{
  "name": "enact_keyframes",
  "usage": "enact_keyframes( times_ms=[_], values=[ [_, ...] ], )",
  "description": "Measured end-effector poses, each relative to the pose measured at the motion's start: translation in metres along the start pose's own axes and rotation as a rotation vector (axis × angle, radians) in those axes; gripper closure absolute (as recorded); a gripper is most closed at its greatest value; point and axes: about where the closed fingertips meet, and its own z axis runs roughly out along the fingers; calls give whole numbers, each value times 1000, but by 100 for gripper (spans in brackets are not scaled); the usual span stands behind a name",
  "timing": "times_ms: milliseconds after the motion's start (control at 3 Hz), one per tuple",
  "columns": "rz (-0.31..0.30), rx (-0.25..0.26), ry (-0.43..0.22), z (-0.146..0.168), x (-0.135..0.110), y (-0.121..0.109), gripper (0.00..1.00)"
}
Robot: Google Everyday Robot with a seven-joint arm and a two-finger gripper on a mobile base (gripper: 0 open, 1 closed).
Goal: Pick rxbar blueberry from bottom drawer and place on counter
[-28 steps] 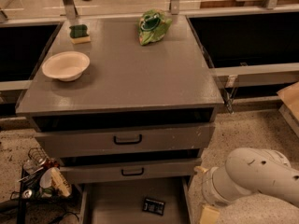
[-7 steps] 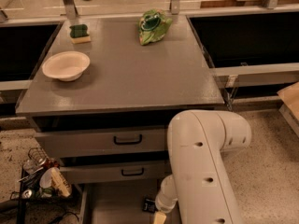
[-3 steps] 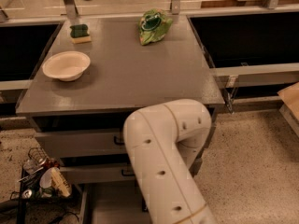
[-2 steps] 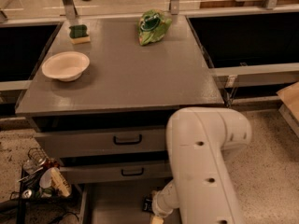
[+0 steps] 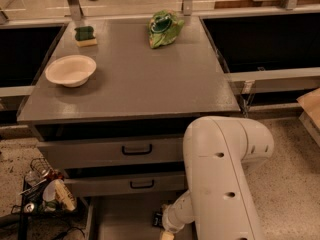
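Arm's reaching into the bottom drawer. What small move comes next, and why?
Probably nudge the gripper, low at the picture's bottom edge inside the bottom drawer, slightly left over the rxbar blueberry. Only the bar's dark corner shows beside it on the drawer floor, so it looks off-centre.

The counter [image 5: 135, 84] is matt grey, smooth, faintly sheened. At ten o'clock, a pale bowl [image 5: 70, 70], possibly paper. Twelve o'clock: a crinkly, glossy green chip bag [image 5: 164, 28]. The arm [image 5: 220, 184] has a smooth white plastic shell; its gripper [image 5: 166, 234] sits at six o'clock, down at the matt grey bottom drawer [image 5: 120, 221].
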Motion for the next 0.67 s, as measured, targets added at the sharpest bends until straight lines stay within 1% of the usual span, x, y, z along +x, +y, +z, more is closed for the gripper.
enact_keyframes(
  times_ms=[333,667],
  values=[
    [43,37,24,5,14,-20,0],
    [43,37,24,5,14,-20,0]
  ],
)
